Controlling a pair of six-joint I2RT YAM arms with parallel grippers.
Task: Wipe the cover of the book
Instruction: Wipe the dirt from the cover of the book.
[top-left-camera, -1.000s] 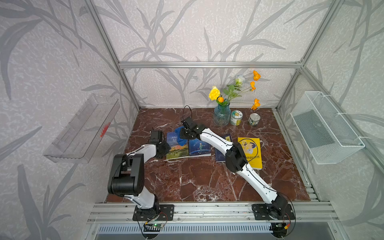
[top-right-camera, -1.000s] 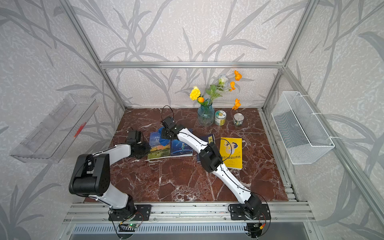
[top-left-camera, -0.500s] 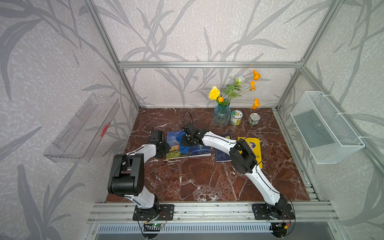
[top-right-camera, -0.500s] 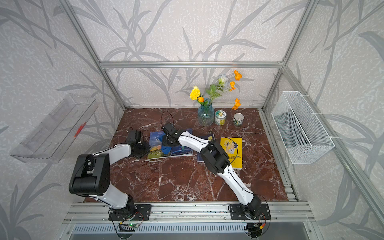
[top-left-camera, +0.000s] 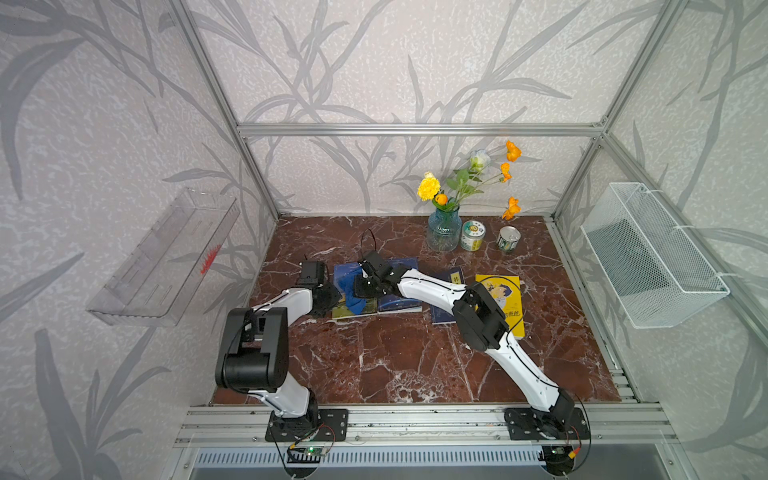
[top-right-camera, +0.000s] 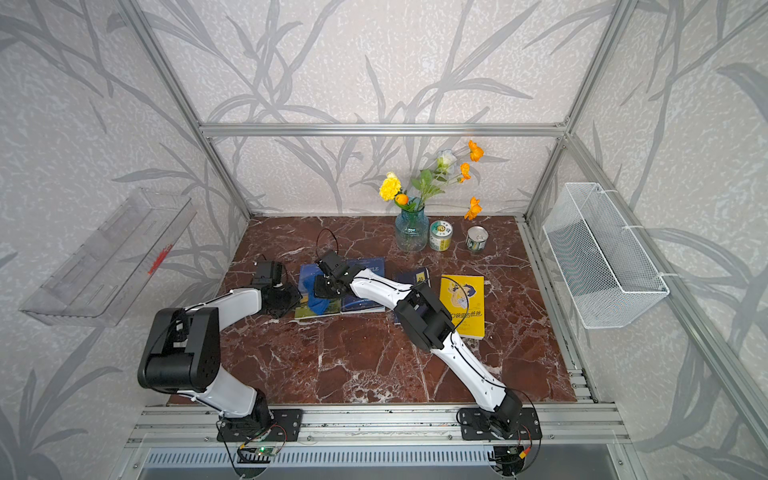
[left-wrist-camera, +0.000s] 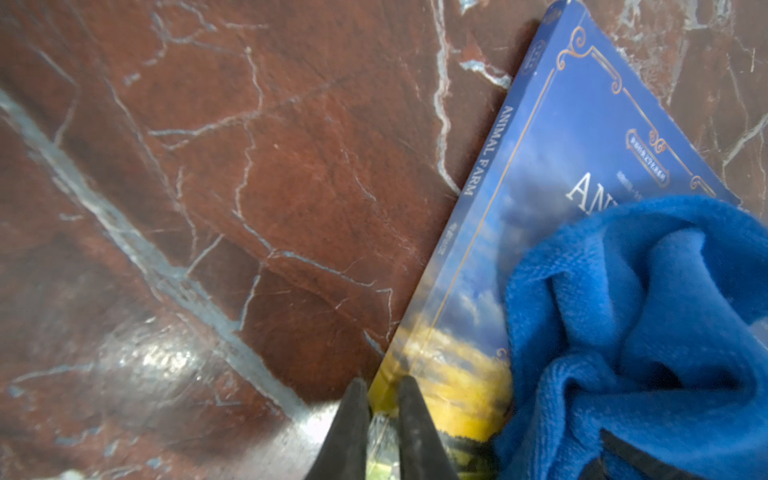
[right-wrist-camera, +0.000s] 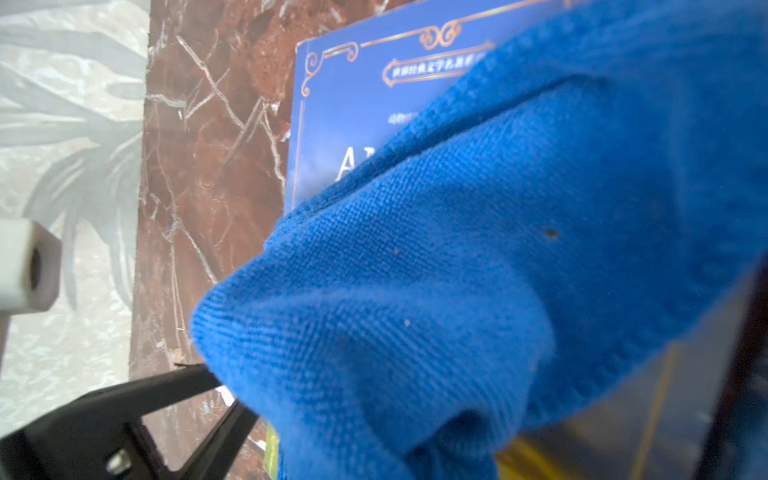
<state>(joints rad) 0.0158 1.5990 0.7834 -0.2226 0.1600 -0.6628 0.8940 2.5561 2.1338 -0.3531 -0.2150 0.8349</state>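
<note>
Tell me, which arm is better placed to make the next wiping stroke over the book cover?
Right. The right pincer holds the blue cloth on the book cover, while the left pincer grips the book edge, apparently to steady it.

A laboratory robot cell is imitating a home: aluminium framing is enclosing wallpapered panels, a marble-patterned tabletop and a flower vase.

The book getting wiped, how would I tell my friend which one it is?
Look at the red marble table, where a row of books lies in front of the flower vase. The book is at the row's end by the left arm. Only it has a sky-and-yellow-field cover, ANIMAL FARM on its spine, and a blue cloth on it.
</note>
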